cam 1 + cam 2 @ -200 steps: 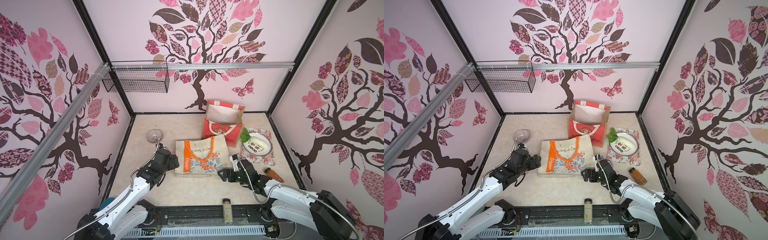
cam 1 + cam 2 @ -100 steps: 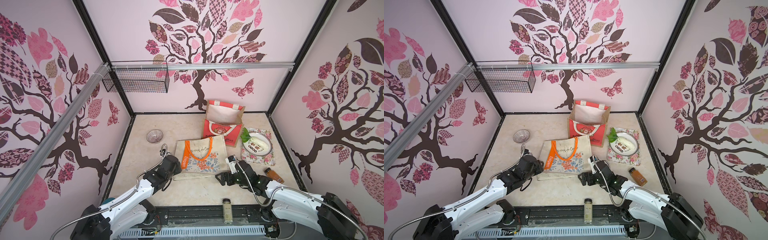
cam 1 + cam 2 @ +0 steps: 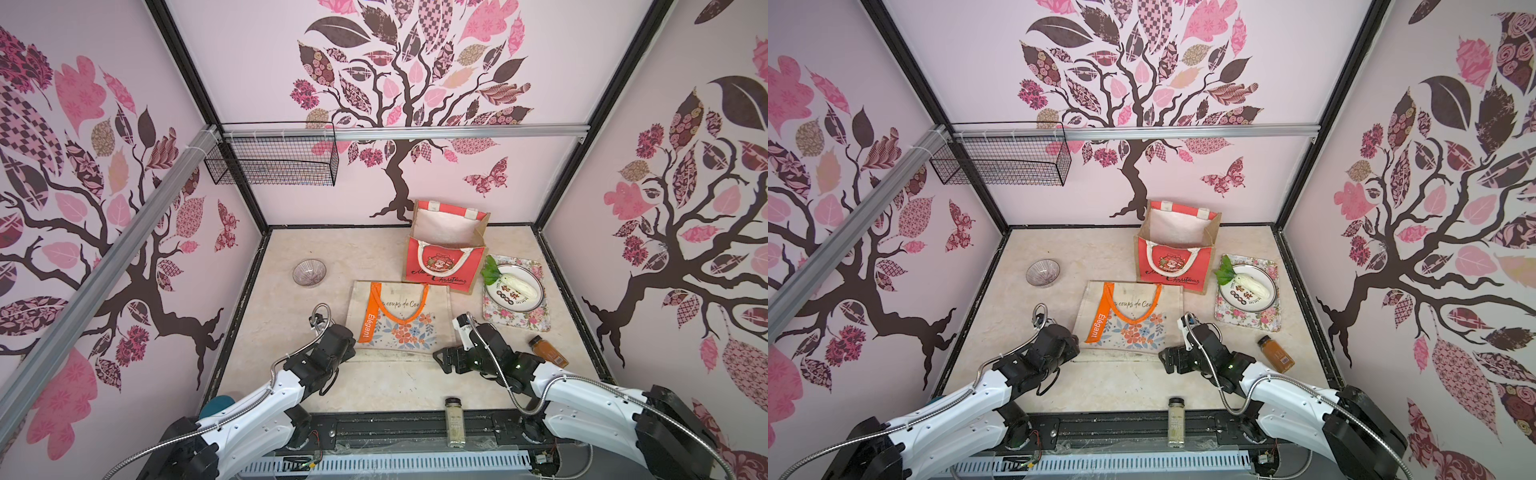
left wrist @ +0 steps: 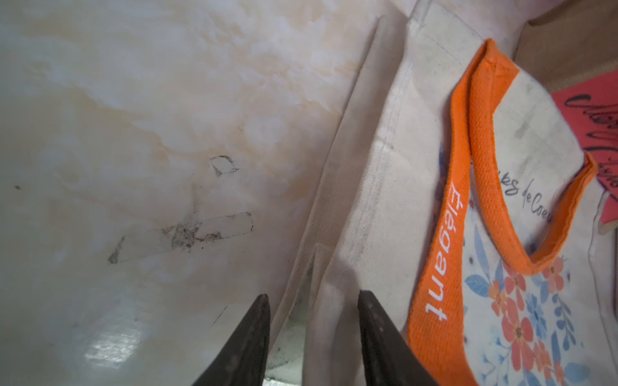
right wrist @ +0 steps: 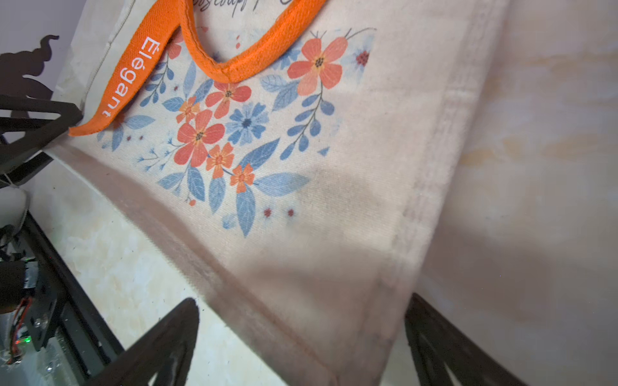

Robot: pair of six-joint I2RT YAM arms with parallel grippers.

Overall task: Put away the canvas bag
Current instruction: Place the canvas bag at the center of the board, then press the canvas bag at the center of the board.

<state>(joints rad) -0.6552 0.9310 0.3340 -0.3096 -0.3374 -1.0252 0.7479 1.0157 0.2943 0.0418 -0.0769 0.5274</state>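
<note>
A soft, floppy canvas bag [image 3: 436, 309] lies flat in the middle of the table [image 3: 291, 374], with a gripper at each near corner.
The left gripper [image 4: 312, 297] has its fingers close together with the bag's left corner fold between them; I cannot tell if they squeeze it. The bag looks light and thin, so I think it will bend and sag when lifted; the corners or the orange handles [image 3: 371, 316] seem good places to hold. The right gripper [image 5: 301, 300] has its fingers spread wide, one on each side of the right corner, holding nothing.
</note>
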